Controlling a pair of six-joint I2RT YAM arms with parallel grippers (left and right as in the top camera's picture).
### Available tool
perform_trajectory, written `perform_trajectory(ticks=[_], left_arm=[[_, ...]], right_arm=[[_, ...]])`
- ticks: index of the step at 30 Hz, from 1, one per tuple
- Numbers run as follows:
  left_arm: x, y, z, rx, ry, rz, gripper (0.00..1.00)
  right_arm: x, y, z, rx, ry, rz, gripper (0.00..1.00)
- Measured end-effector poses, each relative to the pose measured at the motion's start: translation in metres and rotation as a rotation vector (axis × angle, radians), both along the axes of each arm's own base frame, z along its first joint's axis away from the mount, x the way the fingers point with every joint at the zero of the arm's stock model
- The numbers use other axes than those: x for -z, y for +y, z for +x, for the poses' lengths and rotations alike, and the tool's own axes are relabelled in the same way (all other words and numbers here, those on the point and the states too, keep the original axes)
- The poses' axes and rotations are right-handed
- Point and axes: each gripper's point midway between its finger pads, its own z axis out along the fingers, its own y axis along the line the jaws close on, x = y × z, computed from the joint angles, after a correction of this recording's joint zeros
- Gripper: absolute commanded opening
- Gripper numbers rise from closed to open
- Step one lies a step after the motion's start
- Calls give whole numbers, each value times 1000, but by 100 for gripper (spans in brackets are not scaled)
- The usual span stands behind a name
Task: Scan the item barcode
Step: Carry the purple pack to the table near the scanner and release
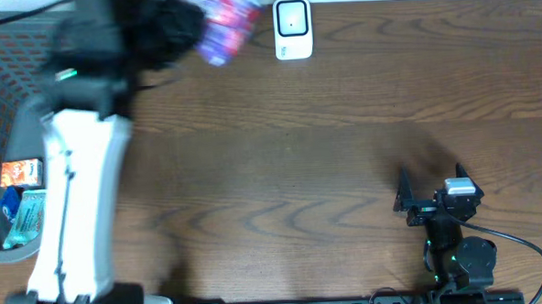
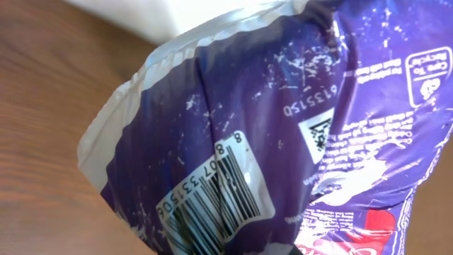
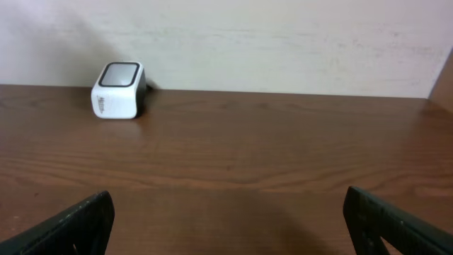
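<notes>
My left gripper [image 1: 191,32] clamped on bag [image 1: 227,24], held beside scanner [image 1: 292,28], far table [image 1: 343,121] edge. Bag light, soft, crinkly, slippery film; pinch edge seam, keep barcode [image 2: 212,202] flat. Right gripper [image 1: 430,193] apart, idle.

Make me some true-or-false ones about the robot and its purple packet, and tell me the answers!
1. The purple packet has a barcode on it. True.
2. The scanner is black. False: it is white.
3. The right end effector is holding a packet. False: it is open and empty.
4. The basket has things in it. True.
</notes>
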Motion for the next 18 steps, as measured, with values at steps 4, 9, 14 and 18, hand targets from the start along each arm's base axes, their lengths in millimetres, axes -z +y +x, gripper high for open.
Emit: perform_trajectory(ticks=[4, 9, 14, 18], left_arm=[[48, -58, -1, 149, 84, 49, 7], [121, -111, -6, 271, 221, 113, 7], [186, -141, -19, 340, 357, 174, 17], [219, -154, -25, 390, 402, 214, 74]], right_arm=[[0, 0, 0, 0, 0, 0, 99], [0, 0, 0, 0, 0, 0, 99], [0, 0, 0, 0, 0, 0, 99], [0, 0, 0, 0, 0, 0, 99]])
